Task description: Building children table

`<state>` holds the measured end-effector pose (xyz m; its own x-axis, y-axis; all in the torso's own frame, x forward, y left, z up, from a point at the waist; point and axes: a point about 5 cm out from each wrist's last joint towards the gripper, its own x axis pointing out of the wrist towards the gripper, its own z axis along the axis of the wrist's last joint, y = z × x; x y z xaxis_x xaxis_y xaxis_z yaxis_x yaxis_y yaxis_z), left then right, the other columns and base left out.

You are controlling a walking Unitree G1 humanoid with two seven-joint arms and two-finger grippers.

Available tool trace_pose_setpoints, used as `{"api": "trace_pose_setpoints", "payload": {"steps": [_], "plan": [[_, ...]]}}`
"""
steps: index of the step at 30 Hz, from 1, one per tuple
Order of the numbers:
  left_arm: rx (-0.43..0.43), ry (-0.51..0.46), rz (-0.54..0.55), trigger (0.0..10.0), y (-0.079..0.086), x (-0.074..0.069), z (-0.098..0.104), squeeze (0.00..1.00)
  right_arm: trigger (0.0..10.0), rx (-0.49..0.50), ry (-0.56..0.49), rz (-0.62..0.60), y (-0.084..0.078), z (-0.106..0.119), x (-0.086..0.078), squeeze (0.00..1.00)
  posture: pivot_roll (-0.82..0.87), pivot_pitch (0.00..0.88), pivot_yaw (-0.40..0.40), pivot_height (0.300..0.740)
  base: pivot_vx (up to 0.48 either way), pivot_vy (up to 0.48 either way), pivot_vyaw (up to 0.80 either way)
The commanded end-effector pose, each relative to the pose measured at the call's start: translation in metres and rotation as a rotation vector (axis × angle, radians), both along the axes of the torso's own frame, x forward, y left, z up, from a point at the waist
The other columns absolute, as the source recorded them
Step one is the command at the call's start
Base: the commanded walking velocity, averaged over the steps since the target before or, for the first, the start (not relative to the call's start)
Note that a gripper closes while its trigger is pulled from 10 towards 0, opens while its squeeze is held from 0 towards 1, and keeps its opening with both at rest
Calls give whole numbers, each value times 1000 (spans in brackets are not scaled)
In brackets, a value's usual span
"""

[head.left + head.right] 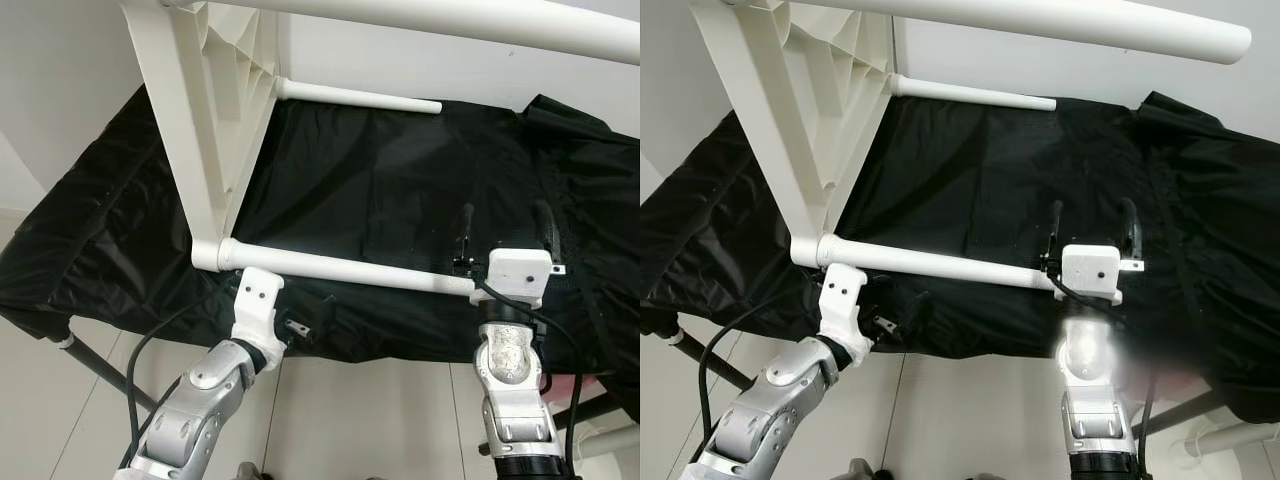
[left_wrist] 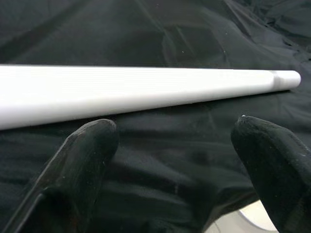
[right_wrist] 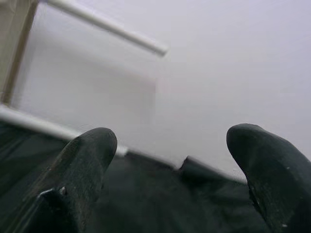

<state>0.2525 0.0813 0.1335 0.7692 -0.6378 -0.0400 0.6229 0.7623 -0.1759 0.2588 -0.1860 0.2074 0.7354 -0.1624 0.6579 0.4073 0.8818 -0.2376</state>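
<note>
Legs up and sideways, that's how the white children's table (image 1: 215,120) sits right now: tipped on its edge on a desk draped in black cloth (image 1: 400,170), tabletop panel upright, its tubular legs sticking out horizontally toward the robot's right.

The near lower leg (image 1: 340,268) is the one to watch. Its long axis runs left to right across the desk's front edge, from the corner socket (image 1: 212,253) out to a free tip close by the right wrist. A second leg (image 1: 357,96) lies parallel farther back, and a third (image 1: 1040,18) crosses overhead.

The left gripper (image 2: 172,160) is tucked just under and in front of the near leg, close to the socket end. Its fingers (image 2: 82,160) are spread wide with nothing between them; in the left wrist view the tube passes crosswise just beyond the tips, apart from them.

The right gripper (image 1: 505,225) is up at the leg's free end, fingers (image 1: 465,228) open and empty too, pointing past the tip toward the wall.

My read: either arm could take this leg, left nearer the socket, right nearer the tip. The tube lies crosswise just beyond the left fingers, so a short reach forward there should bracket it.
</note>
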Motion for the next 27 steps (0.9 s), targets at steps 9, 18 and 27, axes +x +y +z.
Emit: {"api": "trace_pose_setpoints", "payload": {"steps": [9, 18, 27], "plan": [[-15, 19, -80, 10000, -6, -3, 4, 0, 10000, -87, -118, -37, 2, 33, -7, 0, -17, 101, -1, 740, 0, 0, 0], [28, 14, -120, 10000, -11, -6, 2, 0, 10000, -234, -231, -35, 11, 63, -13, 0, -20, 99, -1, 740, 0, 0, 0], [38, 23, -120, 10000, -12, -4, 1, 0, 10000, -504, -336, 11, 23, 92, -12, 0, -29, 100, 8, 740, 0, 0, 0]]}}
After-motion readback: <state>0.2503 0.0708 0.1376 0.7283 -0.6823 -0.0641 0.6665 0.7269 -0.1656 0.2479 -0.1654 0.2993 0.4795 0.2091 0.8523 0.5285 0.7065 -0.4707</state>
